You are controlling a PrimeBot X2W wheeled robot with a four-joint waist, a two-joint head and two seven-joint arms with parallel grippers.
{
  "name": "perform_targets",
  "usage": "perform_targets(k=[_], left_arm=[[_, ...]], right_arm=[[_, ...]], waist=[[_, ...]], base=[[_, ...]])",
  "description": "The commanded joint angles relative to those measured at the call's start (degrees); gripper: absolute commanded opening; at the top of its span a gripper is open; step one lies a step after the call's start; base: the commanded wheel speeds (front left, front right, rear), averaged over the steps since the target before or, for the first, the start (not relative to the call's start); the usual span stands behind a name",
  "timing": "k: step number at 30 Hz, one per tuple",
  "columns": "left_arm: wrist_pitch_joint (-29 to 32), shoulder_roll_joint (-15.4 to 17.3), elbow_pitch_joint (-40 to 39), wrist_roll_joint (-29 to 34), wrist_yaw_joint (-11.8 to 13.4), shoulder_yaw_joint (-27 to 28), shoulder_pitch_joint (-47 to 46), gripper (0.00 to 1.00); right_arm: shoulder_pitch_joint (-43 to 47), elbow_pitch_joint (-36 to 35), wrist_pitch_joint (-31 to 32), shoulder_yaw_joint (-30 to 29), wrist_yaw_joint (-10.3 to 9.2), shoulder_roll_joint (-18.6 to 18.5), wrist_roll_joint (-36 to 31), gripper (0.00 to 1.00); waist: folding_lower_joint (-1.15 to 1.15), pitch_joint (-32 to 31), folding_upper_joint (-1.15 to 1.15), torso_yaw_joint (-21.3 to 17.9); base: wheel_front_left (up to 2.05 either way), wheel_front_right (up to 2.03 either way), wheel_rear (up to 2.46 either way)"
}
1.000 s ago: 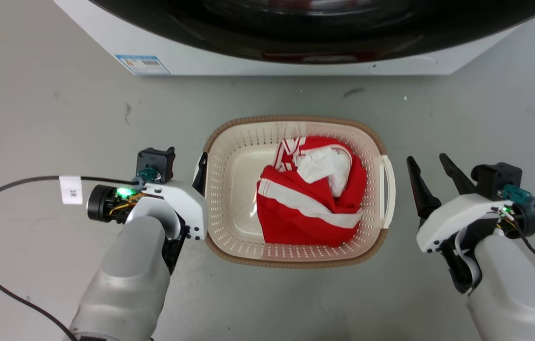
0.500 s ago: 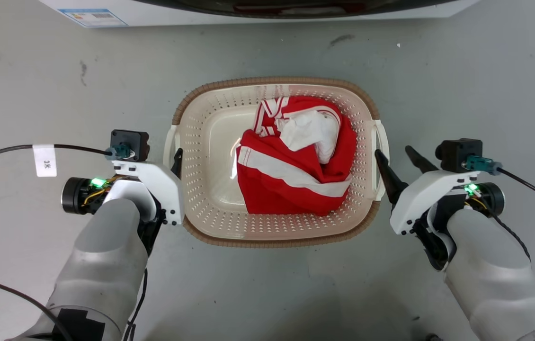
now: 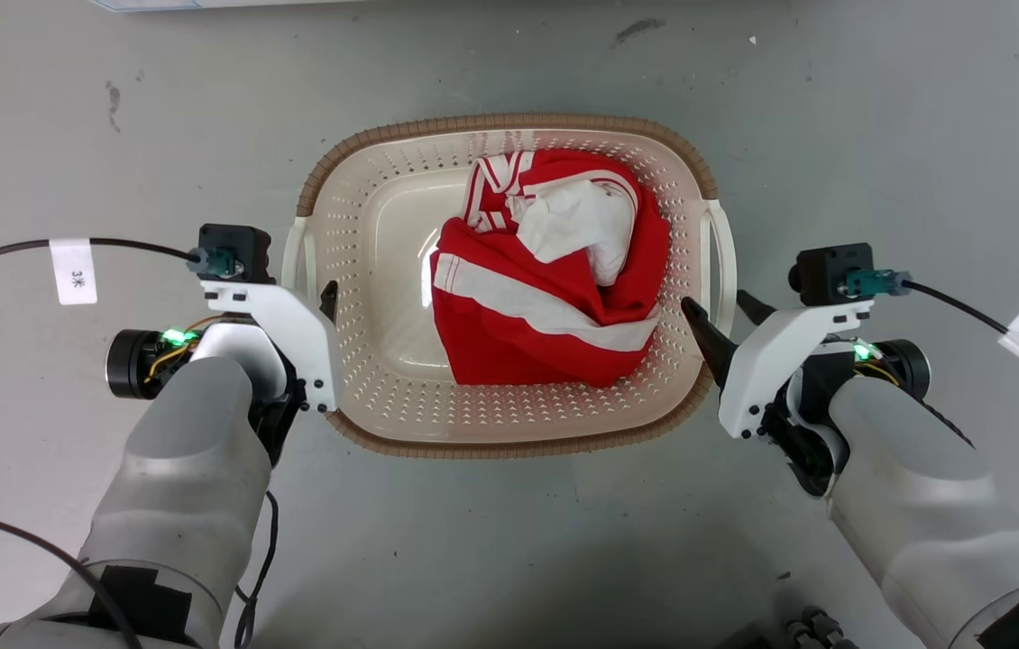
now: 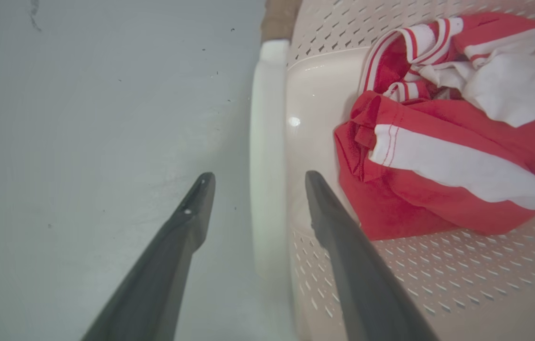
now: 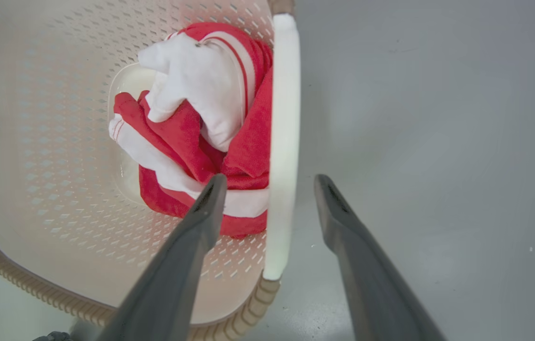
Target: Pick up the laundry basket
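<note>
The laundry basket (image 3: pixel 356 297) stands on the floor (image 3: pixel 834 135) with red-and-white clothes (image 3: pixel 546 306) inside. The left tool (image 4: pixel 255 189) and the right tool (image 5: pixel 271 184) are both spread, each straddling a white handle (image 4: pixel 267 142), so I judge that grasping is in hand. Next, both must close together and lift evenly.

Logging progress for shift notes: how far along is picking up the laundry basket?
Done: each arm is placed at the laundry basket, left gripper straddling the left handle, right gripper straddling the right handle. In hand: both are open, so neither handle is gripped. Left: closing and lifting; the basket sits on the floor.
</note>
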Motion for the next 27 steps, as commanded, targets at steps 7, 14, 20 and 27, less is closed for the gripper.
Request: perform_targets(k=[7, 14, 20, 27], left_arm=[[1.2, -1.0, 0.2, -2.0, -0.1, -0.9, -1.4, 0.00], [4.5, -2.7, -0.7, -5.3, -0.1, -3.7, -0.1, 0.00], [10.5, -4.3, -2.0, -9.8, -0.3, -6.9, 1.5, 0.00], [17.6, -5.2, -3.2, -14.9, -0.4, -10.6, 3.3, 0.00]], right_arm=[[-2.1, 0.1, 2.4, 4.4, 0.06, -0.4, 4.7, 0.00], [-1.9, 0.3, 4.3, 8.2, 0.07, -1.4, 8.3, 0.00], [-1.3, 0.5, 7.7, 10.8, 0.13, -2.5, 11.6, 0.00], [0.1, 1.4, 14.0, 13.5, 0.13, -4.0, 14.8, 0.00]], waist=[[-0.01, 0.4, 0.00, -0.4], [-0.01, -1.8, 0.00, -0.2], [-0.01, -6.5, 0.00, 0.5], [-0.01, -13.8, 0.00, 1.8]], base=[[0.00, 0.00, 0.00], [0.00, 0.00, 0.00], [0.00, 0.00, 0.00], [0.00, 0.00, 0.00]])
